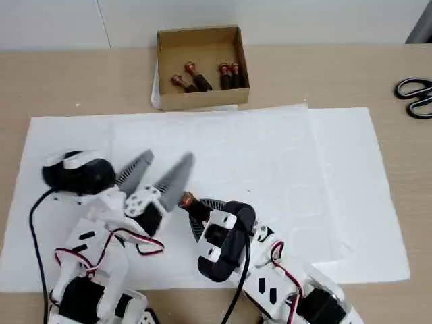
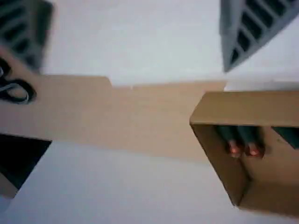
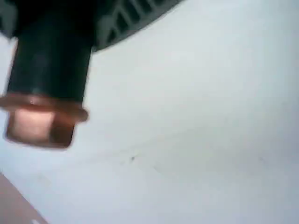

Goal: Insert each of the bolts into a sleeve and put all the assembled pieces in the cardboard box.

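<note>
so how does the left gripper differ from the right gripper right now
The left gripper is open and empty; the right gripper is shut on an assembled piece, a copper-headed bolt in a black sleeve. The left gripper's fingers spread toward the cardboard box; the right gripper angles toward the left gripper instead. Both sit over the white sheet, well short of the box.

Cardboard box [image 2: 243, 108] (cropped, contents blurred)

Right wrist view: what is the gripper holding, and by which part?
A bolt-in-sleeve piece, gripped by its black sleeve; the copper bolt head sticks out free.
</note>
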